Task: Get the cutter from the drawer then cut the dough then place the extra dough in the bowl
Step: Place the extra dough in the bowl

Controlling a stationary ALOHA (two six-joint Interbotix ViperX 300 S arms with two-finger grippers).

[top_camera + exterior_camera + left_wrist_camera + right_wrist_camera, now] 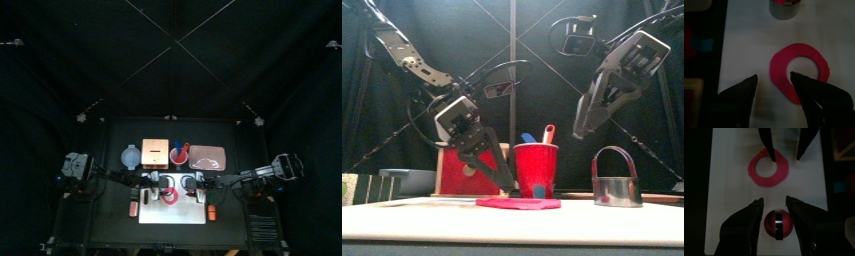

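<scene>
Under black curtains [80, 70], a white board [751, 40] bears red dough [779, 70].

The table [107, 228] carries one white cutting board [751, 45], one red dough ring [803, 70], one round metal cutter [616, 182], one red cup [536, 168] holding two toy knives [548, 133], one blue and one red, one wooden box [154, 150], one blue-grey bowl [130, 156] and one pink tray [207, 157].
</scene>
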